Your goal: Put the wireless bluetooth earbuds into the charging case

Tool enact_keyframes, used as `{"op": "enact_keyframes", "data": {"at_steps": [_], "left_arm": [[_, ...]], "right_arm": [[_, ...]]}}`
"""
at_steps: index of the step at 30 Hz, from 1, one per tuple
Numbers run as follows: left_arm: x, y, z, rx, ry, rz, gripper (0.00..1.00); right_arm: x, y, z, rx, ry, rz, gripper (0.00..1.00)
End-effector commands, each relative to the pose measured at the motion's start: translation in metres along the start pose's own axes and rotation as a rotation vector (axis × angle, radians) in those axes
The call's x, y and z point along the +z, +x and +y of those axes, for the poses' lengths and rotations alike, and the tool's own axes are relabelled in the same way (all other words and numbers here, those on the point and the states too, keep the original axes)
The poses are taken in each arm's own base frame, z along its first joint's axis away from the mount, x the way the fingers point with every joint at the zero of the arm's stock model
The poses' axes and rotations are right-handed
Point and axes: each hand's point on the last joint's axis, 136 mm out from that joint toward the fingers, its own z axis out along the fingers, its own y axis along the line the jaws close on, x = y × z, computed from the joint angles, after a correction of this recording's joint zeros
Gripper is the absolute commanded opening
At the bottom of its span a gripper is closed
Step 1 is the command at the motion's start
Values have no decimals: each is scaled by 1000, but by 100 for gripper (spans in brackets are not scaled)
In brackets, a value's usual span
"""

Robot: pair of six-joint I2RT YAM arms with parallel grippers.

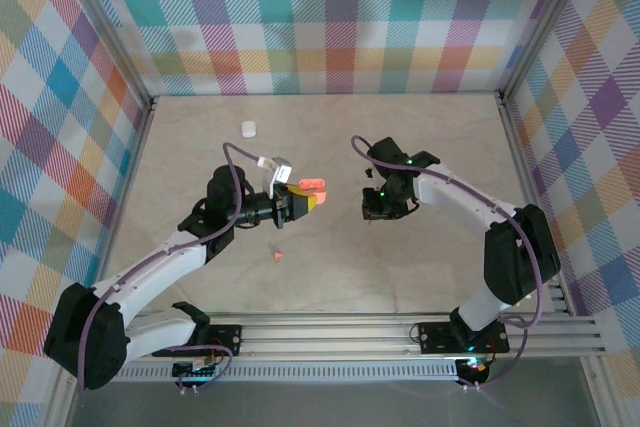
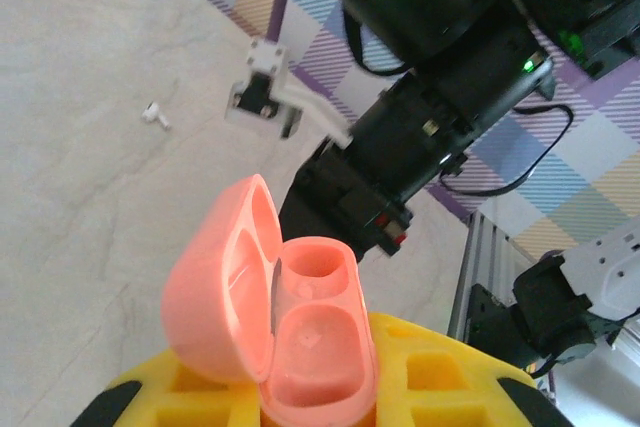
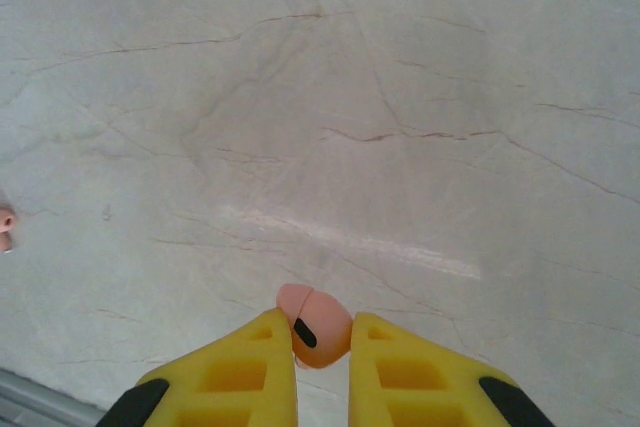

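The left gripper [image 1: 303,201] is clamping the open pink charging case [image 2: 305,342], its lid tipped back so both empty sockets are facing outward. Near the case, the right gripper [image 3: 322,345] is pinching a pink earbud [image 3: 316,323], likely readying it for insertion.

— The pink case [image 2: 305,347]?
— Clamped upright in the left pincer [image 2: 318,397], lid standing open, both sockets empty.
— The buds?
— One pink earbud [image 3: 318,327] is pinched at the right pincer's [image 3: 322,352] tips. A second pink earbud [image 1: 278,255] lies well apart from both pincers; a white earbud [image 2: 153,115] lies far ahead of the left one.
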Motion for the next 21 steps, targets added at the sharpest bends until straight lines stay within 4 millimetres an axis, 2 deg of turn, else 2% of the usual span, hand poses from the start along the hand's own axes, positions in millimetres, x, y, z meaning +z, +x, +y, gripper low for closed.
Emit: {"op": "enact_keyframes", "data": {"at_steps": [1, 5, 10, 14, 18, 21], "left_arm": [[-7, 3, 2, 0, -33, -30, 0], [-8, 15, 6, -21, -48, -18, 0], [-6, 25, 7, -30, -57, -20, 0], [3, 26, 2, -45, -39, -23, 0], [20, 31, -5, -40, 0, 6, 0], [34, 26, -14, -25, 46, 6, 0]], "right_arm": [[-3, 4, 10, 7, -71, -11, 16], [-2, 8, 12, 18, -98, -6, 16], [-14, 7, 18, 16, -134, -56, 14], [-39, 1, 20, 11, -149, -160, 14], [-67, -2, 23, 4, -169, -258, 13], [-86, 0, 26, 0, -192, -312, 13]]}}
